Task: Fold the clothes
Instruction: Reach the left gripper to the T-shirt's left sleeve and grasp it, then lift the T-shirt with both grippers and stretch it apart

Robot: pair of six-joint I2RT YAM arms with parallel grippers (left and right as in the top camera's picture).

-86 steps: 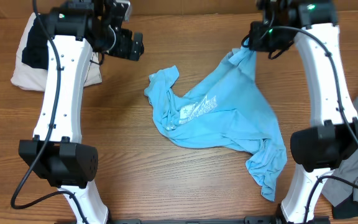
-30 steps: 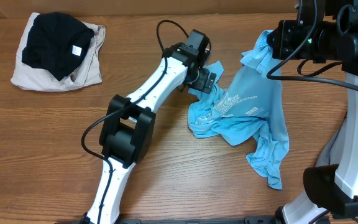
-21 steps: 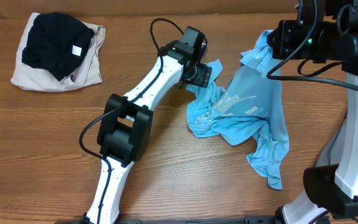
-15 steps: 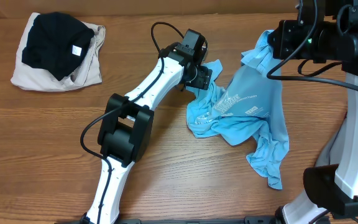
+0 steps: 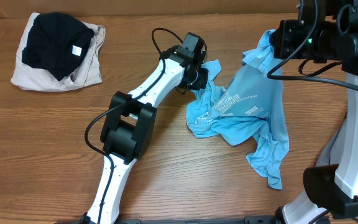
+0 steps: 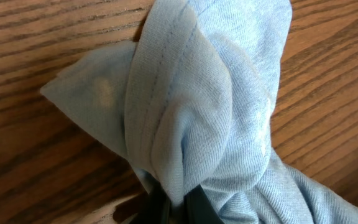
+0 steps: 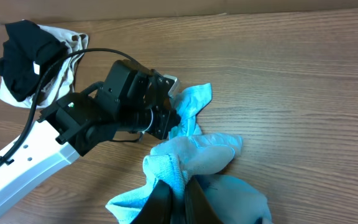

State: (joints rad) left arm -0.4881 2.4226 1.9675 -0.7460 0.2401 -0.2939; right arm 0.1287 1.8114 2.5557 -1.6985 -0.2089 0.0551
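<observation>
T-shirt [image 6: 197, 93]: matt knit cloth; tbl [image 5: 42, 155]: grained wood.

T-shirt [image 5: 247, 112] lies right of centre on the counter [image 5: 55, 143], stacked garments [image 5: 58, 50] at its far-left corner, well apart.

surface: brown wood-grain table [image 5: 48, 162] | far edge: pale tan strip [image 7: 291, 4] | light: even, soft

T-shirt [image 5: 257, 121] lettering [image 5: 234, 103] too small to read, left jaws — buried in folds
</observation>
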